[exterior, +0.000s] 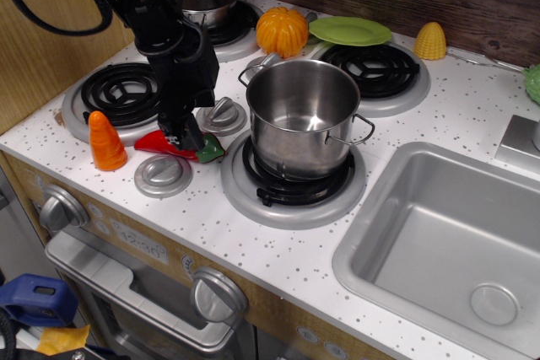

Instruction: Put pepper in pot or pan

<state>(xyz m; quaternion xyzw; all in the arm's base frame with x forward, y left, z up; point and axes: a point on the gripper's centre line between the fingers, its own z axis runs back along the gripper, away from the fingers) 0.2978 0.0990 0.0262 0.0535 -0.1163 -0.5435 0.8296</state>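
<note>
Above the pot (302, 115): its mouth is standing open, with nothing hanging over it.
Pot's left side: the gripper (182, 135) and arm are crowding the gap over the pepper (179, 146); a round silver knob (221, 115) is sitting just beside the pot.
Counter left of pepper: the orange carrot (105, 141) is standing near.
Front of pepper: another silver knob (163, 174) is lying close.
Behind the pot: the orange pumpkin (282, 30) is blocking.

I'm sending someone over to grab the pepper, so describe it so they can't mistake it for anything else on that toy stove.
Find the tall steel pot on the front burner. Just left of it, under the black gripper, lies the pepper on the white counter. It is glossy red, long and tapered with a green stem cap, unlike the orange cone-shaped carrot standing further left.
</note>
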